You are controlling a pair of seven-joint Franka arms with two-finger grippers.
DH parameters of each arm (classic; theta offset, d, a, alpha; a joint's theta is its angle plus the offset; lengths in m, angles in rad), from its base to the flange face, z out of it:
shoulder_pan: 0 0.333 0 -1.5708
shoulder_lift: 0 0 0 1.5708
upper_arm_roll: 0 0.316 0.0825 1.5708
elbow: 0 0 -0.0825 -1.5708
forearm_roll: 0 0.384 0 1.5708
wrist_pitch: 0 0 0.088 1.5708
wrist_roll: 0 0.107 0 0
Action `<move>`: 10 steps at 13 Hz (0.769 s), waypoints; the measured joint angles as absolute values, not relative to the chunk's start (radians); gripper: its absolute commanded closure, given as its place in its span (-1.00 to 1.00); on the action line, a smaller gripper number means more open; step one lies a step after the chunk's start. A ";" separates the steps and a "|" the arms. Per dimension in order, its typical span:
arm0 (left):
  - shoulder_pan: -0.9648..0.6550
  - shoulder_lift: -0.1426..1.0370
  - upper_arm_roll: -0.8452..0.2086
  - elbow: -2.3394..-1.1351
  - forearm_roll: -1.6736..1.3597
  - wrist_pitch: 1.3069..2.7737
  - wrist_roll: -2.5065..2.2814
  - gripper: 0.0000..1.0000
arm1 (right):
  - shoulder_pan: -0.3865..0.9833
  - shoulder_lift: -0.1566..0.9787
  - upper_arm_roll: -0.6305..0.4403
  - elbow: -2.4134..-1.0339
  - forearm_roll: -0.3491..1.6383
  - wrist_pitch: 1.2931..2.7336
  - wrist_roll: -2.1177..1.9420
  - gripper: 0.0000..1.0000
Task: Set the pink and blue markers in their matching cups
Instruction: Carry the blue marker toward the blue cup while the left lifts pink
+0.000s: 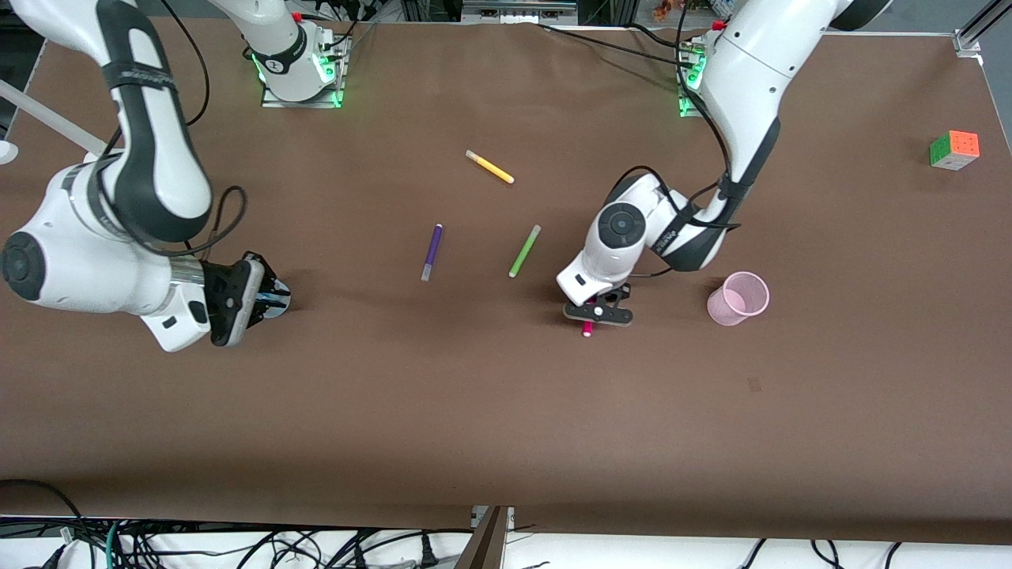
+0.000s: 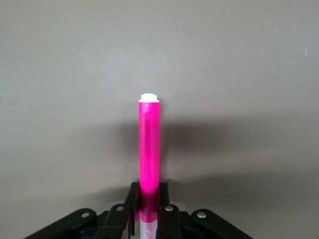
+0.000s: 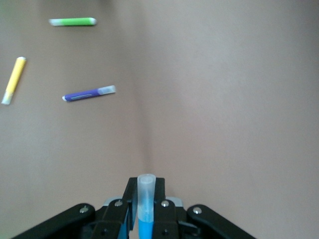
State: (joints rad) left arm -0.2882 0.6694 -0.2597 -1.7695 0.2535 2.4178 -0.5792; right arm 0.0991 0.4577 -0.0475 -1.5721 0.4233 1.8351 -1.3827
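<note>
While clamped, pink marker (image 2: 149, 149) between left gripper (image 2: 145, 209) fingers (image 2: 167, 215).

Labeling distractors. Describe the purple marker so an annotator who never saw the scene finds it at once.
Start at the brown table and find the three loose markers lying near its middle. The purple marker is the one toward the right arm's end, beside the green marker and nearer the front camera than the yellow marker. Only it is dark violet.

High front camera over whole table (image 1: 506, 411), wrist cameras close above it
</note>
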 measured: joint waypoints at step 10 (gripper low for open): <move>-0.049 0.427 -0.277 -1.506 0.006 1.659 -0.200 1.00 | -0.040 0.466 -0.054 -1.699 0.674 1.771 -1.825 1.00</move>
